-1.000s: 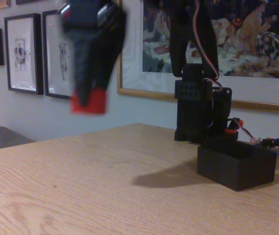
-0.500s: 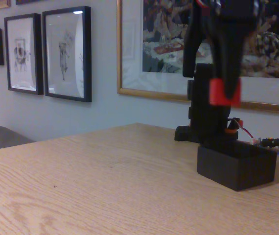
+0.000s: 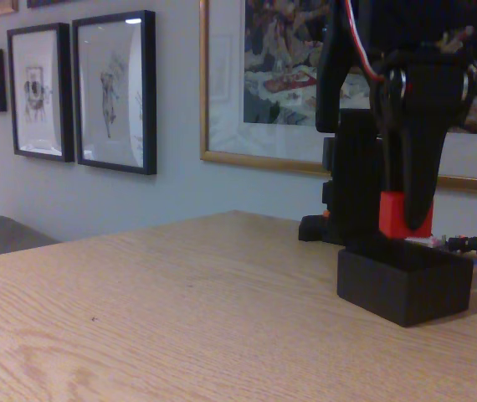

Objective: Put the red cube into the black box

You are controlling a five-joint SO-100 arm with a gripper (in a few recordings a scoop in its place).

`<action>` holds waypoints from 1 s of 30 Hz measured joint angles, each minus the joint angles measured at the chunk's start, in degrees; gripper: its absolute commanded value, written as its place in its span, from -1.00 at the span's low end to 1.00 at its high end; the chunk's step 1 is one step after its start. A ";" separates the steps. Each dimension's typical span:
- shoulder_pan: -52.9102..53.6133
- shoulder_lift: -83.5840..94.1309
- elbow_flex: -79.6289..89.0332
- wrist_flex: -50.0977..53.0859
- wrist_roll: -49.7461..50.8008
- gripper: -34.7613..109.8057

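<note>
1. Red cube point(image 3: 404, 214) is your target, and you see it in the fixed view held in the air just above the open top of the black box point(image 3: 403, 285), its lower edge close to the box's rim; whether it has crossed below the rim you cannot tell from this low angle.
2. Your largest surface is the counter point(image 3: 180, 318), a light wood-grain top that fills the lower half of the fixed view and carries the box on its right side.
3. Behind the counter you have a pale wall hung with framed pictures: a big gold-framed painting point(image 3: 259, 84) at centre and right, and three dark-framed prints point(image 3: 115, 90) to the left.
4. Your arm point(image 3: 389, 75) comes down from the top right of the picture, black, with red and white wires running along it; its base point(image 3: 347, 201) stands on the counter just behind the box.
5. The black box sits low and open-topped, a matte rectangle with thick walls, near the right edge of the picture.
6. Your gripper point(image 3: 410, 213) points straight down over the box, and its jaws are closed on the cube: one dark finger crosses the cube's front on the right, and the cube shows red beside it.
</note>
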 measured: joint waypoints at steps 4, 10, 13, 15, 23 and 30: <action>-0.09 -1.41 0.79 -0.97 0.00 -0.31; 0.00 -2.11 1.05 -1.05 0.00 -0.20; 0.00 -1.93 1.05 -1.05 0.00 -0.18; 0.00 -1.85 0.97 -1.05 0.00 -0.19; -5.01 0.62 -1.32 2.11 0.35 -0.22; -26.10 16.79 1.23 -5.89 2.37 -0.36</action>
